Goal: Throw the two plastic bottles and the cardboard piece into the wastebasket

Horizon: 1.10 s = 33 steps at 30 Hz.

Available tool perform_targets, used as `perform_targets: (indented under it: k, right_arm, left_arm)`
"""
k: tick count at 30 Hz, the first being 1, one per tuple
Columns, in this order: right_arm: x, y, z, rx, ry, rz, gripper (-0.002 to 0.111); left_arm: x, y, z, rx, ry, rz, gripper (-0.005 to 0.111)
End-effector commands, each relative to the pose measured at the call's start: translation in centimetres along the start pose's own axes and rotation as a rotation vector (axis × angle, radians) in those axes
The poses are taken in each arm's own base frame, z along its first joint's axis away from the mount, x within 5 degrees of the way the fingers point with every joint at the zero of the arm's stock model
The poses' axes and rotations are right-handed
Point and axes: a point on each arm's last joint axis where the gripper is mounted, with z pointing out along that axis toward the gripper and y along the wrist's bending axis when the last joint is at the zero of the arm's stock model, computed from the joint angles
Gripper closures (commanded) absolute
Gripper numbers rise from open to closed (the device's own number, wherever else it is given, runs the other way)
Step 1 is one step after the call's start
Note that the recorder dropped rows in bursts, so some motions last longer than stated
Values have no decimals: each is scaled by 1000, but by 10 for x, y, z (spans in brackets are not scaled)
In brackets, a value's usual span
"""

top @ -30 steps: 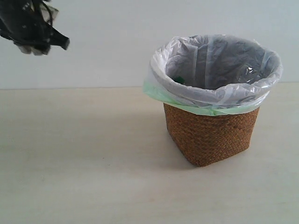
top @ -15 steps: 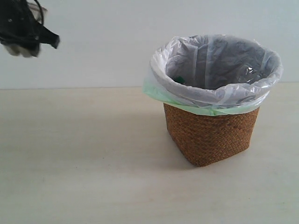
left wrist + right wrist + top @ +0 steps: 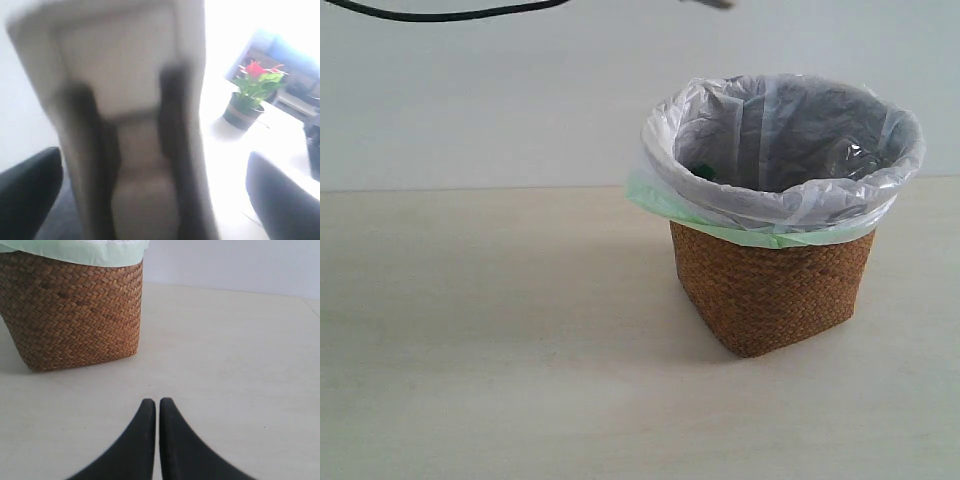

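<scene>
- Plainly, one wastebasket (image 3: 770, 290) stands on the counter (image 3: 480, 350), at about 3 o'clock from the middle of the exterior view. Its wicker wall is upright.
- One plastic bag (image 3: 665, 198) lines it. The bag is white inside, with a pale-green fold hanging over the rim.
- Two items show inside the wastebasket. One is a small green spot, the green-capped bottle (image 3: 700, 171), low against the bag at the 9 o'clock side of the opening. The other is one clear bottle (image 3: 848, 156), a glinting rounded shape at the 3 o'clock side. The rim hides everything deeper.
- One dark cable (image 3: 440, 14) sags along the exterior view's edge from 11 towards 12 o'clock.
- Neither tool appears in the exterior view; only the wrist views show them.
- The left tool (image 3: 152, 157) is released. Its two dark fingers (image 3: 30, 195) stand wide apart and hold nothing.
- Beyond those fingers is one blurred pale upright shape (image 3: 130, 100) with two dark strips. I cannot tell what it is.
- The same view alone shows one potted plant (image 3: 250, 95) with a red flower, on a bright surface.
- The right tool (image 3: 153, 401) is clenched. Its two black fingers meet at the tips with nothing between them, low over the bare counter.
- That view gives the wastebasket's weave and the green bag edge from close by, near the tool but apart from it. None of the inside can be seen from there.
</scene>
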Motion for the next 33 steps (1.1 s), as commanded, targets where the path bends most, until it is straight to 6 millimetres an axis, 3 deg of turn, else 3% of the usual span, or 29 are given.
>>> perform_targets:
  k: [1,9,15,17,20,21,22,23,28,29,32,33]
  right_arm:
    - [-1,0,0,6,-10,0,108]
    - [-1,0,0,6,-10,0,108]
    - [-1,0,0,6,-10,0,108]
    - [-1,0,0,6,-10,0,108]
    - [-1,0,0,6,-10,0,108]
    - [-1,0,0,6,-10,0,108]
    - [-1,0,0,6,-10,0,108]
    - [-1,0,0,6,-10,0,108]
    - [-1,0,0,6,-10,0,108]
    - [-1,0,0,6,-10,0,108]
    - [-1,0,0,6,-10,0,108]
    - [-1,0,0,6,-10,0,108]
  left_arm:
    - [22,-8,25,-94,47,93,0]
    - [13,-10,19,-116,15,58,0]
    - [1,-22,4,-108,35,161,3]
    - [0,-28,-2,-92,77,185,15]
    - [-2,-36,-13,-75,154,203,48]
    - [0,-38,-16,-66,197,212,61]
    - [2,-45,-25,-38,276,245,96]
    - [1,-49,-30,-27,303,272,102]
    - [-17,-64,-67,-106,333,374,103]
    - [-28,-72,-85,-146,301,404,103]
    - [-41,-84,-114,-222,257,450,103]
    - [-49,-91,-136,-284,221,473,103]
